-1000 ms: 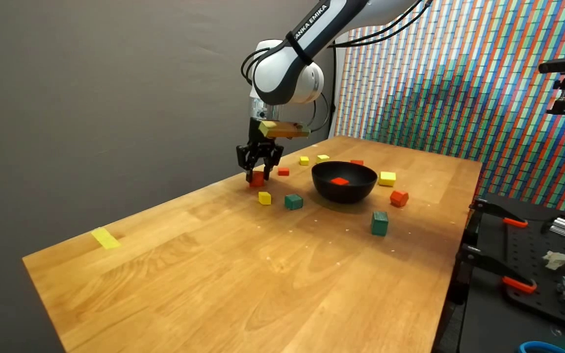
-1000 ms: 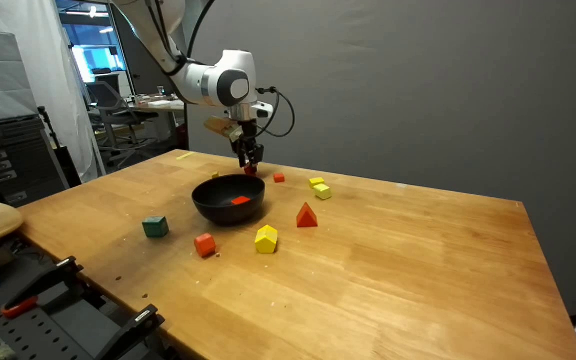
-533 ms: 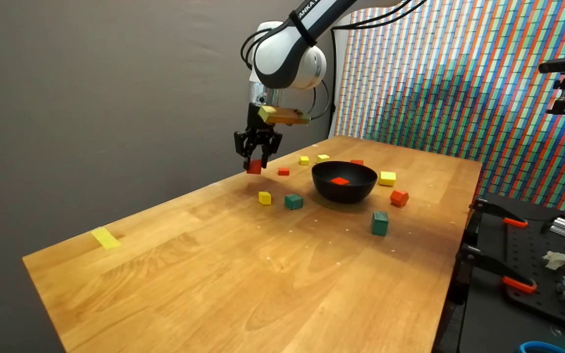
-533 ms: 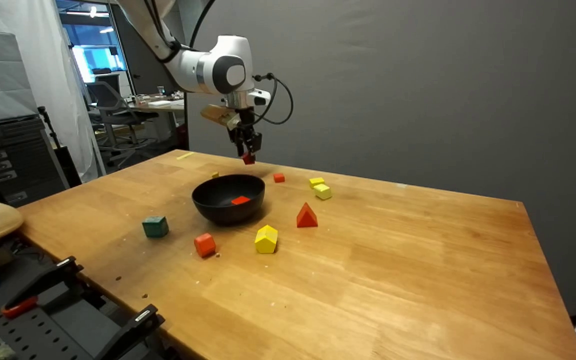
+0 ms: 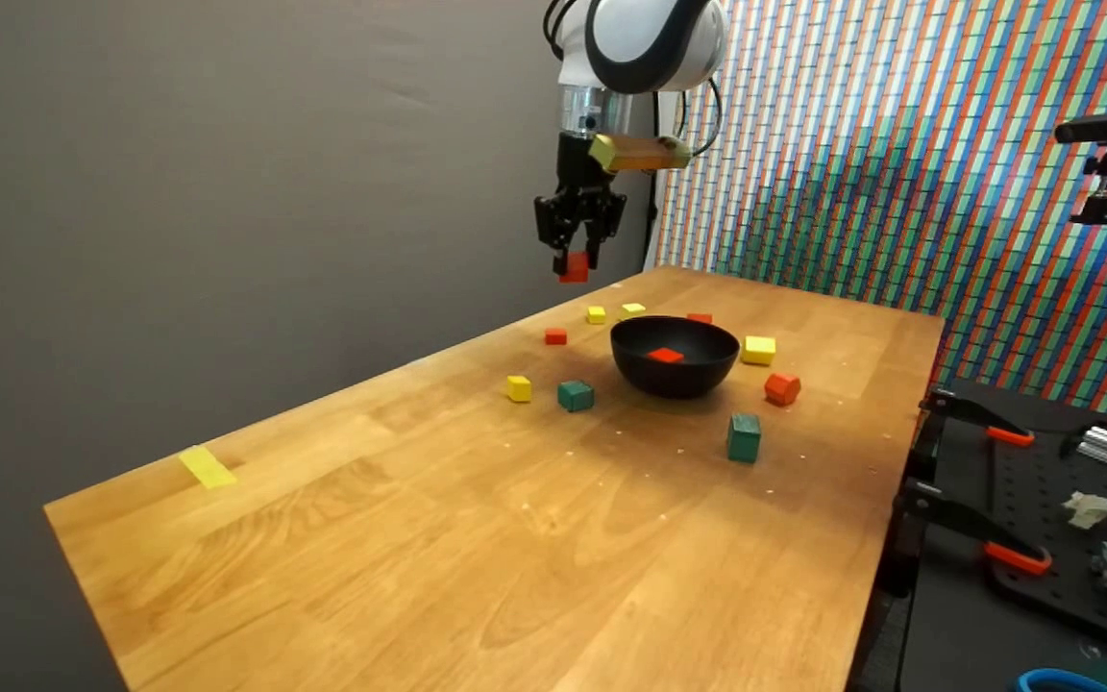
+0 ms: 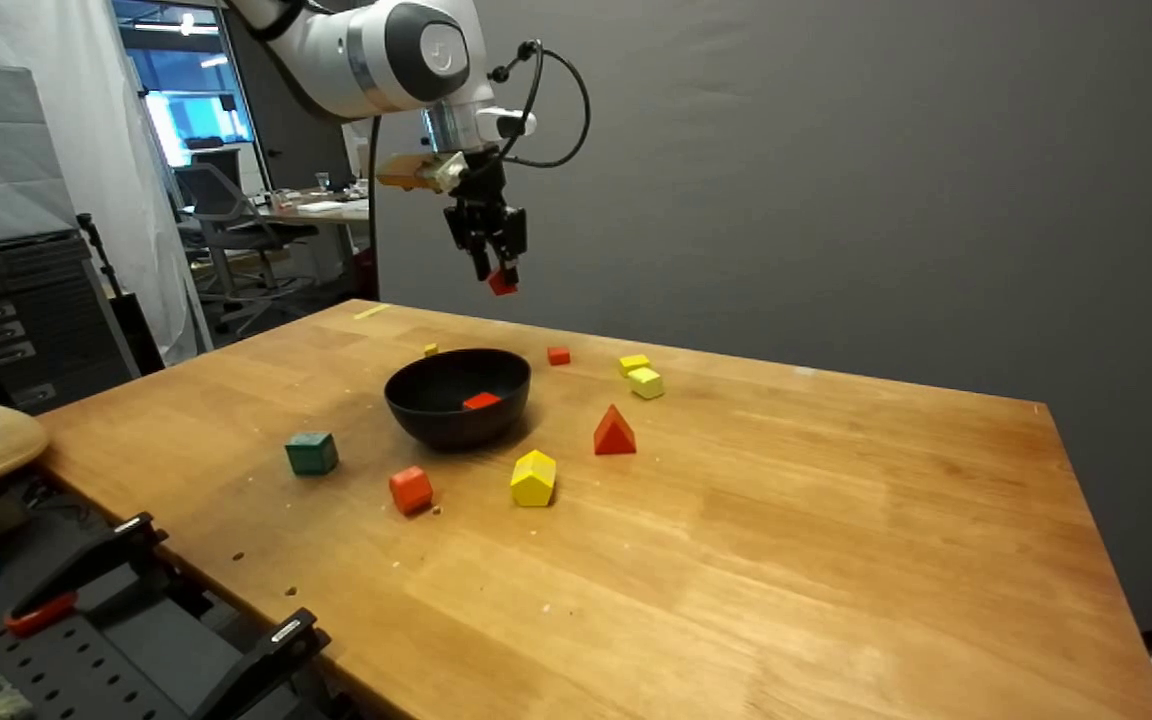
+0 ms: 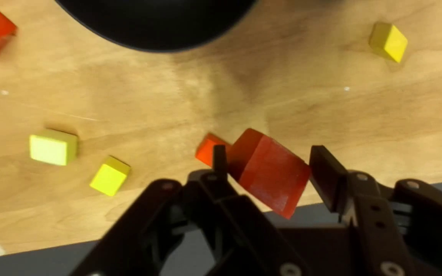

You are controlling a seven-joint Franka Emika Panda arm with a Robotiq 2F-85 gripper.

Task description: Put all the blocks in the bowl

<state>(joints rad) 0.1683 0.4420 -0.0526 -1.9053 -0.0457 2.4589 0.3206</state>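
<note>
My gripper (image 5: 577, 263) is shut on a red block (image 7: 274, 172), held tilted between the fingertips, high above the table's far edge. The black bowl (image 5: 674, 377) stands upright with a flat red block (image 5: 666, 356) inside; the bowl is partly cut off in the wrist view (image 7: 163, 27). Around it on the table are a small yellow block (image 5: 519, 388), green blocks (image 5: 576, 395) (image 5: 744, 438), a red block (image 5: 782, 388), a yellow five-sided block (image 6: 533, 480), a red triangular block (image 6: 615, 433), a small orange-red block (image 6: 558, 356) and two yellow blocks (image 6: 634, 365) (image 6: 646, 383).
A flat yellow tape patch (image 5: 208, 467) lies near the table's corner. A grey wall (image 6: 836, 200) runs along the table's far edge. Black clamps (image 6: 261, 665) grip the near edge beside a dark side bench.
The red block has been lifted off the table in my gripper. The gripper has risen and moved right in an exterior view. The bowl and other blocks have not moved.
</note>
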